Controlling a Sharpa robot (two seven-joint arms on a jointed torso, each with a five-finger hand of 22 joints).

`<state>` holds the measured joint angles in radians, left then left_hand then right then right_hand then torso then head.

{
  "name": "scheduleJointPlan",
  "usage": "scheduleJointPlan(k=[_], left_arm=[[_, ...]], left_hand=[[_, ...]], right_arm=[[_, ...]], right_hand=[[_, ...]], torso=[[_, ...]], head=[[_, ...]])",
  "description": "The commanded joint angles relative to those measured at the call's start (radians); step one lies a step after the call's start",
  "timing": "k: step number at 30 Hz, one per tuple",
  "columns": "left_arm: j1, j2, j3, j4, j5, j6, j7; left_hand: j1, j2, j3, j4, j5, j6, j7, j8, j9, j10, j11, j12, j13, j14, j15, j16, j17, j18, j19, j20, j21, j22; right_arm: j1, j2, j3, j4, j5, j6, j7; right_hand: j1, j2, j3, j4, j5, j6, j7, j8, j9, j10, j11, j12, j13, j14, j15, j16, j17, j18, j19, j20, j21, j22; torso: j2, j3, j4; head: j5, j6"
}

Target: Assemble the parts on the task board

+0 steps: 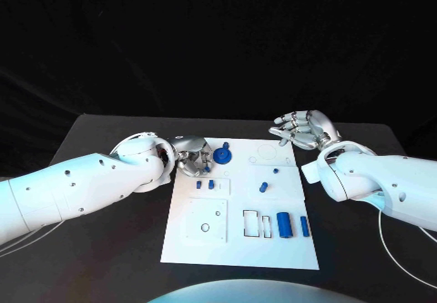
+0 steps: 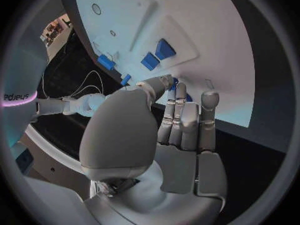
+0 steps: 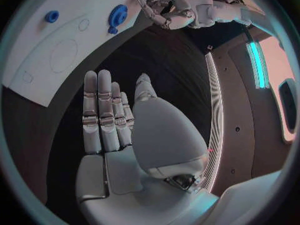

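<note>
The white task board (image 1: 239, 243) lies in the middle of the table. My left hand (image 1: 192, 158) hovers over its far left edge, next to a blue toothed disc (image 1: 224, 154). The thumb and fingertips (image 2: 167, 83) pinch a small blue part (image 2: 174, 84), mostly hidden by the fingers. Over the table past the board's far right corner, my right hand (image 1: 301, 129) has its fingers (image 3: 100, 110) stretched out and holds nothing. Two small blue blocks (image 1: 205, 184) stand on the board below my left hand. Two blue pegs (image 1: 263, 187) stand mid-board. Two blue cylinders (image 1: 292, 225) lie at the near right.
The board (image 3: 37, 40) has a raised square plate (image 1: 206, 221) with holes at the near left, narrow slots (image 1: 256, 225) beside it and a faint ring outline (image 1: 268, 152) at the far right. Black tabletop (image 1: 109, 252) surrounds it on both sides.
</note>
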<state>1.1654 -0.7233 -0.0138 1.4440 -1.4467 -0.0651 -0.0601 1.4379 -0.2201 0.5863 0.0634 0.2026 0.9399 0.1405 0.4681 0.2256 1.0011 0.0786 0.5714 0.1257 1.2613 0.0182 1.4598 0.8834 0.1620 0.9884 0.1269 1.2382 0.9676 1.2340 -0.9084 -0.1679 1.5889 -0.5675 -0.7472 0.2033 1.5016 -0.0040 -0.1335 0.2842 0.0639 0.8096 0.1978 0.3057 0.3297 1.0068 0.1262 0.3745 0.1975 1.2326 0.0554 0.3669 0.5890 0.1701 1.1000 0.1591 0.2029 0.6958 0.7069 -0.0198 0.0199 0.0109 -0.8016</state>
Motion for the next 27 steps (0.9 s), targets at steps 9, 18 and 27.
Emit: scheduleJointPlan(k=[9, 18, 27], left_arm=[[-0.001, 0.007, -0.001, 0.000, 0.002, 0.015, -0.003], [-0.001, 0.007, -0.001, -0.003, 0.001, 0.031, -0.013], [-0.001, 0.007, -0.001, -0.005, -0.001, 0.044, -0.022]], left_hand=[[-0.007, -0.001, -0.005, -0.003, -0.005, 0.010, -0.002, -0.004, 0.002, 0.013, -0.002, -0.005, 0.000, 0.008, -0.001, 0.007, 0.001, -0.014, 0.008, 0.000, 0.005, 0.004], [-0.006, 0.000, -0.006, -0.004, -0.006, 0.017, -0.004, -0.004, 0.004, 0.020, -0.004, -0.005, 0.001, 0.010, -0.002, 0.008, 0.004, -0.015, 0.011, -0.001, 0.006, 0.007], [-0.017, -0.010, -0.017, 0.000, -0.010, 0.013, -0.004, -0.013, 0.005, 0.021, -0.003, -0.014, 0.002, 0.010, -0.002, 0.007, 0.000, -0.013, 0.005, -0.001, 0.001, 0.000]], right_arm=[[-0.001, 0.001, 0.000, 0.000, -0.005, 0.002, 0.009], [-0.001, 0.001, 0.000, 0.000, -0.005, 0.003, 0.007], [-0.001, 0.001, 0.000, 0.000, -0.005, 0.004, 0.006]], right_hand=[[0.005, 0.005, -0.004, -0.001, 0.001, 0.004, 0.006, 0.006, -0.001, 0.004, 0.005, -0.004, -0.006, 0.003, 0.005, -0.009, -0.001, 0.011, -0.002, 0.007, -0.009, -0.005], [0.005, 0.005, -0.004, -0.001, 0.001, 0.004, 0.006, 0.006, -0.001, 0.004, 0.005, -0.004, -0.006, 0.003, 0.005, -0.009, -0.001, 0.011, -0.002, 0.007, -0.009, -0.005], [0.005, 0.005, -0.004, -0.001, 0.001, 0.004, 0.006, 0.006, -0.001, 0.004, 0.005, -0.004, -0.006, 0.003, 0.005, -0.009, -0.001, 0.011, -0.002, 0.007, -0.009, -0.005]], torso=[[0.000, -0.0001, 0.0004], [0.000, -0.0002, 0.0009], [0.000, -0.0002, 0.0005]], head=[[-0.001, 0.000], [-0.001, -0.002], [-0.001, -0.002]])
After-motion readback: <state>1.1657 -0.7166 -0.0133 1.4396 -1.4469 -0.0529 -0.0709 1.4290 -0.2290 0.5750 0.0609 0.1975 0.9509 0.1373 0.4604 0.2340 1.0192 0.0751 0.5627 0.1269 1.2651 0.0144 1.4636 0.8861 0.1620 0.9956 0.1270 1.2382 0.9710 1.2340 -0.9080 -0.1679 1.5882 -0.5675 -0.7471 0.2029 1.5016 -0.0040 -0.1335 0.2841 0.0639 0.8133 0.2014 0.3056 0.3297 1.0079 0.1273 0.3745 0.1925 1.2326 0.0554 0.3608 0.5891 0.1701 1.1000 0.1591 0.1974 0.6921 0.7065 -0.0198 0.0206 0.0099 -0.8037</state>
